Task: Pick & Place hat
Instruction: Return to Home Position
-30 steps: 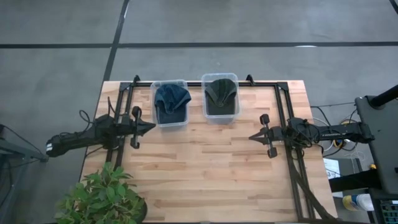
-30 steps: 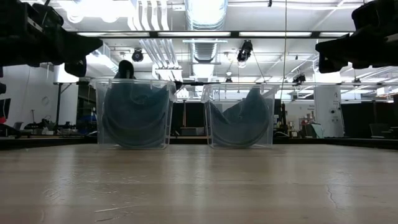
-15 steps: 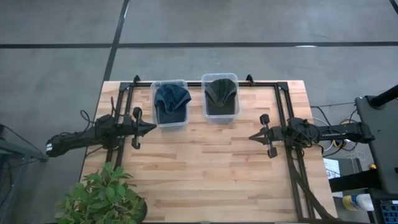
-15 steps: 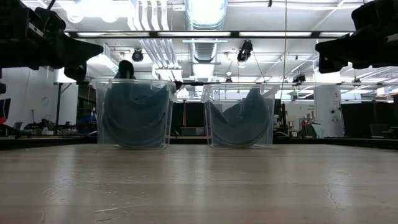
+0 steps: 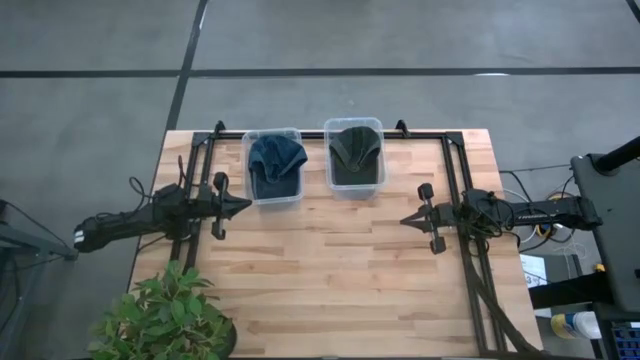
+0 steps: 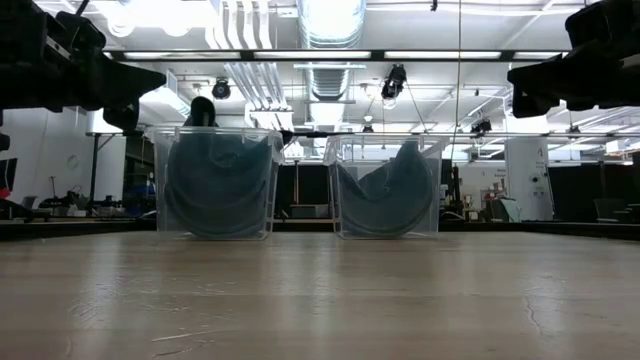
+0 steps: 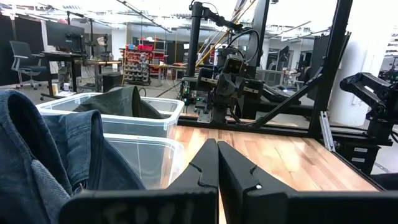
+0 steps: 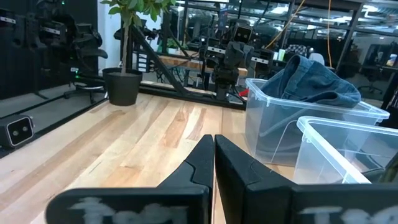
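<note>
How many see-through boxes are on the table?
2, side by side near the far edge: left box holds a blue cap, right box a dark cap.

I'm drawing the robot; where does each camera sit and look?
High view: overhead, straight down on the table, left end effector and right end effector.
Low view: tabletop height, facing left bin and right bin; end effectors at top corners.
Left wrist view: past its shut fingers toward the right arm.
Right wrist view: past its shut fingers toward the left arm.
Wrist views share both bins.
</note>
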You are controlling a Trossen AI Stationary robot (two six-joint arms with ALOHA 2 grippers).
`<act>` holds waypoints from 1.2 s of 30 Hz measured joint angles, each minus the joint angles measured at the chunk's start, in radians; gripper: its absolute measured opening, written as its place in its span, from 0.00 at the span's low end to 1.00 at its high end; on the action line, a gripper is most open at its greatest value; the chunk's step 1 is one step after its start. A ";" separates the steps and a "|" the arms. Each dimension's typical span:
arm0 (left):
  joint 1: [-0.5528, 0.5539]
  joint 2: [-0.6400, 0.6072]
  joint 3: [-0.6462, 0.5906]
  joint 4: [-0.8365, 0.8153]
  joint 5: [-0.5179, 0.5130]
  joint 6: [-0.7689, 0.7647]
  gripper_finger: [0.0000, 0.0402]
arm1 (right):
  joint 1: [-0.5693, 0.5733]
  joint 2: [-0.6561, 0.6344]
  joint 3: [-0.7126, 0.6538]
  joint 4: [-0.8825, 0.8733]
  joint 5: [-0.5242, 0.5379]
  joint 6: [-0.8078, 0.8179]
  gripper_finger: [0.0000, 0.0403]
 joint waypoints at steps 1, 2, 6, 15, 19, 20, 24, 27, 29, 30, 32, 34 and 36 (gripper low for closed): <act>0.000 0.000 0.000 0.000 0.000 0.000 0.00 | 0.000 0.000 0.000 0.000 0.000 -0.004 0.02; 0.000 0.000 0.000 0.000 0.000 0.000 0.00 | 0.000 0.000 0.000 0.000 0.000 -0.007 0.02; 0.000 0.000 0.000 0.000 0.000 0.000 0.00 | 0.000 0.000 0.000 0.000 0.000 0.002 0.02; 0.000 0.000 0.000 0.000 0.000 0.000 0.00 | 0.000 0.000 0.000 0.000 0.000 0.006 0.02; 0.000 0.000 0.000 0.000 0.000 0.000 0.00 | 0.000 0.000 0.000 0.000 0.000 0.007 0.02; 0.000 0.000 0.000 0.000 0.000 0.000 0.00 | 0.000 0.000 0.000 0.000 0.000 0.007 0.02; 0.000 0.000 0.000 0.000 0.000 0.000 0.00 | 0.000 0.000 0.000 0.000 0.000 0.007 0.02; 0.000 0.000 0.000 0.000 0.000 0.000 0.00 | 0.000 0.000 0.000 0.000 0.000 0.007 0.02; 0.000 0.000 0.000 0.000 0.000 0.000 0.00 | 0.000 0.000 0.000 0.000 0.000 0.007 0.02; 0.000 0.000 0.000 0.000 0.000 0.000 0.00 | 0.000 0.000 0.000 0.000 0.000 0.007 0.02; 0.000 0.000 0.000 0.000 0.000 0.000 0.00 | 0.000 0.000 0.000 0.000 0.000 0.007 0.02; 0.000 0.000 0.000 0.000 0.000 0.000 0.00 | 0.000 0.000 0.000 0.000 0.000 0.007 0.02; 0.000 0.000 0.000 0.000 0.000 0.000 0.00 | 0.000 0.000 0.000 0.000 0.000 0.007 0.02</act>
